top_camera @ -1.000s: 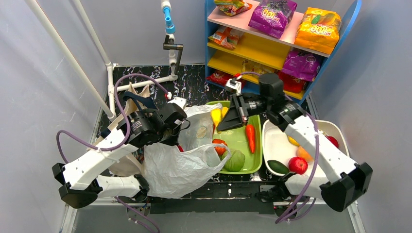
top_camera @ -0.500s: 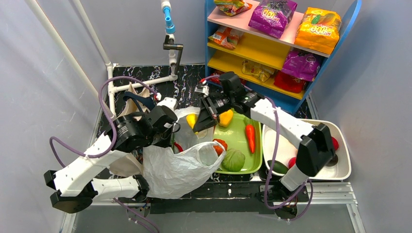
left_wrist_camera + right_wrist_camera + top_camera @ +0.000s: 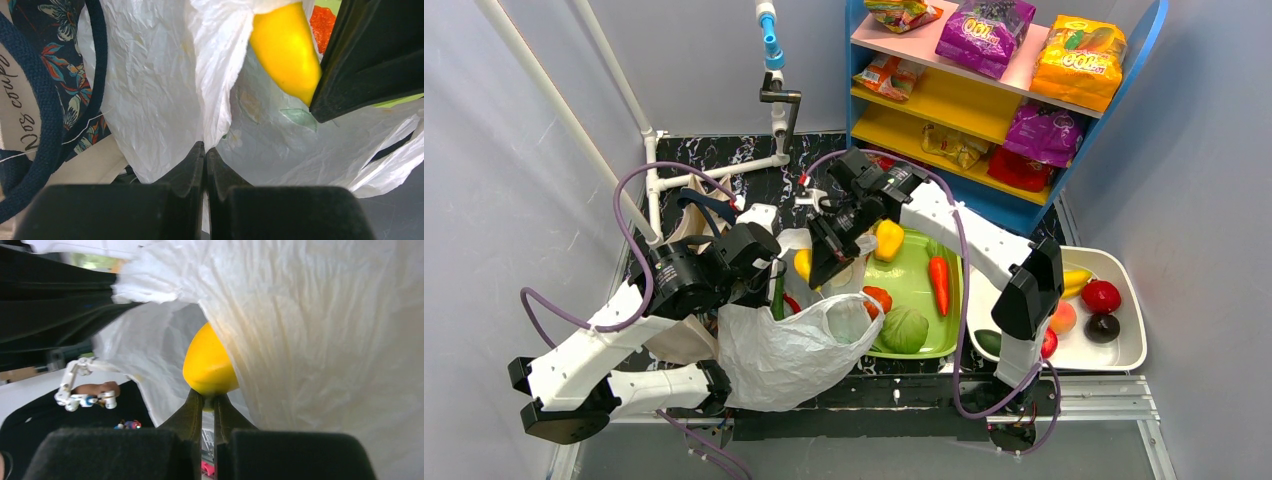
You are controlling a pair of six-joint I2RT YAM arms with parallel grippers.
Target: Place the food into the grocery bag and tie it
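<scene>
Presently, listed from the left of the overhead frame to the right:

1. Left pincer [image 3: 205, 150]. Left of centre. Fingers are pressed together, clamped on a gathered fold of the bag's rim, holding that side of the mouth up.

2. Grocery bag [image 3: 784, 350]. Centre to lower centre, on the dark tabletop [image 3: 724, 165]. It is thin, translucent white film. Judged very light, limp, slippery and easily torn, with no shape of its own. Best taken at the rim or the loop handles, never by the body. The body sprawls toward the lower edge of the frame, and the mouth opens toward the upper right, facing the tray.

3. Yellow food piece [image 3: 207, 365]. At the bag's mouth, just above centre, against the film. It is smooth, rounded and tapered. Judged light and firm, but apt to pivot or slip when pinched at a narrow point, so a hold nearer the belly would be surer. Its long axis runs in line with the fingers, narrow end into the jaws, blunt end away.

4. Right pincer [image 3: 209, 399]. Nearly closed, clamped on the piece's tapered tip.

5. Green tray [image 3: 914, 285]. Right of centre, holding other produce.

6. White bin [image 3: 1084, 352]. Far right, holding more fruit.
</scene>
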